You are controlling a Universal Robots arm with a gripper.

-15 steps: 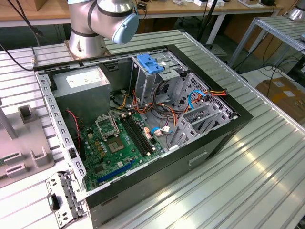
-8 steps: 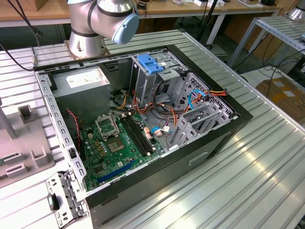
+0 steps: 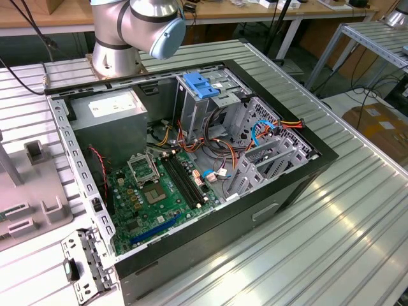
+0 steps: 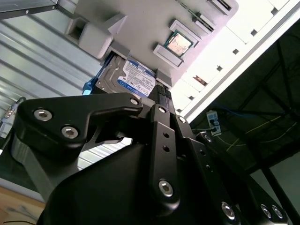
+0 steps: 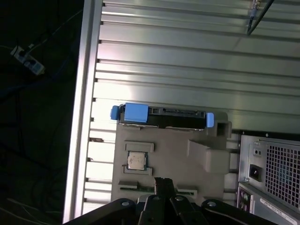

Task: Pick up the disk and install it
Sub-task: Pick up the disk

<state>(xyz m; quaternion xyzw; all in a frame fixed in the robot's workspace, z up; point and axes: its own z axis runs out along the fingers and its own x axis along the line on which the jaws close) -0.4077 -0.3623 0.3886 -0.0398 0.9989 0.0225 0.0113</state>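
Ribbed aluminium table (image 3: 344, 248) carries everything. I see the arm (image 3: 137, 25) mounted at its far side in the exterior view.

Open computer case (image 3: 280, 194) lies on its side on the table, motherboard (image 3: 153, 191) exposed. A pale-blue clip (image 3: 201, 85) sits on top of the drive cage and a grey power supply (image 3: 108, 111) fills the corner nearest the arm's base. In the first wrist view the case's rear panel lies off to one side of the gripper, well apart from it.

Grey fixture tray (image 5: 161, 154) lies directly beneath and ahead of the gripper (image 5: 162, 180), which hangs above it without touching.

Gripper: fingers (image 4: 159, 93) clenched together, nothing between them in either wrist view.

The disk (image 5: 161, 119) stands on edge in a slot at the tray's edge farthest from the fingertips, clear of them. Its blue tab (image 5: 136, 113) sits at one end and a blue rail end shows at the other. In the second wrist view I see its labelled face just past the fingertips, seated in the tray.

A processor chip (image 5: 137, 161) rests in a tray recess between the fingertips and the disk, slightly to one side.
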